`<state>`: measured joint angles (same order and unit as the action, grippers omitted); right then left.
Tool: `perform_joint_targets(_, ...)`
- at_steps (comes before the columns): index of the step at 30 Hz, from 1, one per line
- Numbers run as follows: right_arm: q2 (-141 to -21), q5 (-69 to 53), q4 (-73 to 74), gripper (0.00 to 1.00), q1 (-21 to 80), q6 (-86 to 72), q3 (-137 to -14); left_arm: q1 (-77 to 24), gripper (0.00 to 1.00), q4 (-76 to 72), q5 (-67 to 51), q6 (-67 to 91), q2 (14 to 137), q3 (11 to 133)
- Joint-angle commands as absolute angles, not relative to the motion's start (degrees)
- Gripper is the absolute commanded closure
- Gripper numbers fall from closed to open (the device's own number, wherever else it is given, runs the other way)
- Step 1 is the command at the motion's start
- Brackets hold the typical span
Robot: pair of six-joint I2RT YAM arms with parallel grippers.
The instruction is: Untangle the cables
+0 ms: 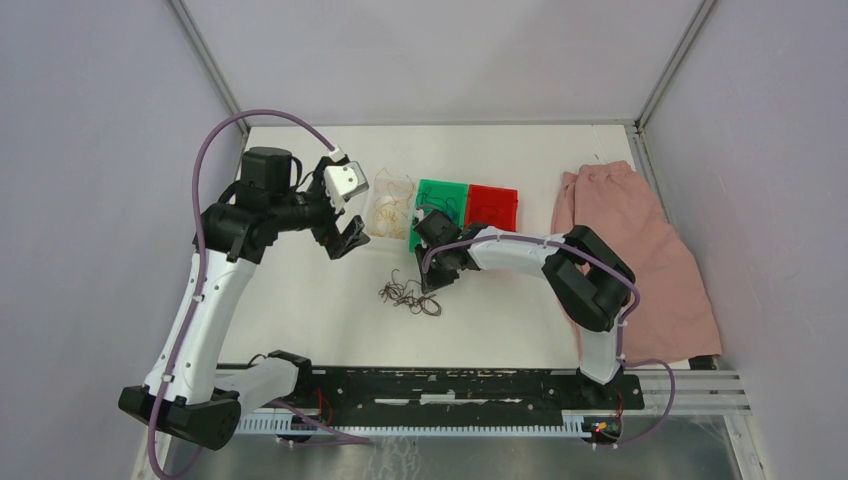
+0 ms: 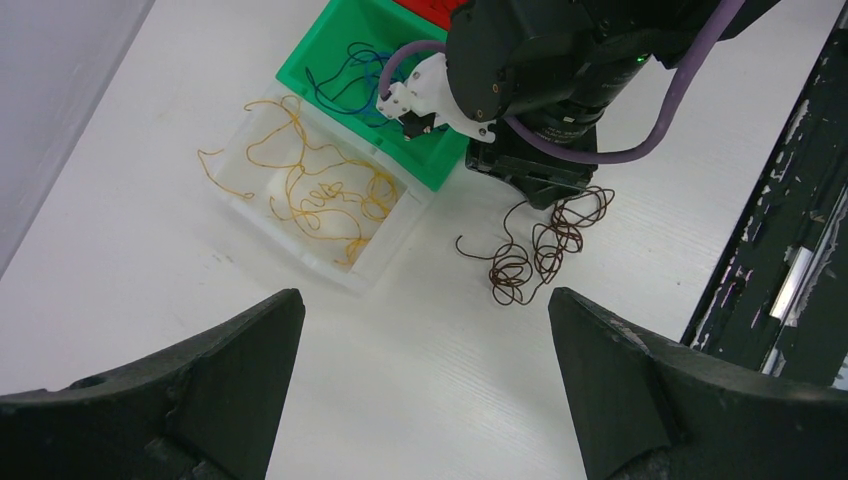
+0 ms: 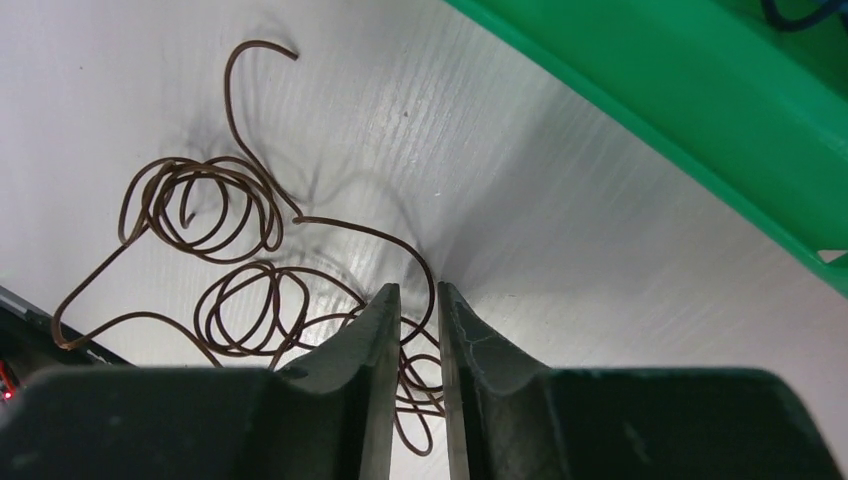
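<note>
A: Item one, cables?
B: Brown cables [image 1: 410, 297], one curly tangle, lay loose at the centre of the table [image 1: 300, 300]. Yellow cables [image 2: 320, 190] lay in the clear bin [image 2: 385, 250] at 11 o'clock from it, and blue cables [image 2: 350, 75] in the green bin [image 2: 420, 165] at 12.
A: Right gripper [image 3: 418, 290]?
B: Down at the tangle's 1 o'clock edge, jaws a sliver apart, one brown strand running into the gap. Pinched or not, could not tell.
A: Left gripper [image 2: 425, 300]?
B: Aloft at the tangle's 10 o'clock, jaws spread wide, grasping nothing.
A: Sundries?
B: Red bin [image 1: 492, 205] at the green bin's 3 o'clock; pink cloth [image 1: 640, 250] at the table's 3 o'clock edge
</note>
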<state>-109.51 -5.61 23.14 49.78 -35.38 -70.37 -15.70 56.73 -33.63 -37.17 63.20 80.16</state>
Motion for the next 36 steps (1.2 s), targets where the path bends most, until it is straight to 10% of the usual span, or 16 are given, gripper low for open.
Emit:
perform_joint_targets(1,-109.27,-7.12,21.62,0.79,49.94,-36.60,-71.64,-15.43,0.01,54.32,-35.85,-38.58,62.85,81.50)
perform_joint_targets(9,-100.36,-8.06,16.73,0.99,50.00,-35.70,-71.40,-15.49,0.01,54.56,-36.39,-38.75,61.03,80.25)
perform_joint_targets(36,-86.36,-22.66,10.45,1.00,52.53,-33.75,-76.98,-18.83,0.07,53.14,-38.55,-50.05,54.46,63.04)
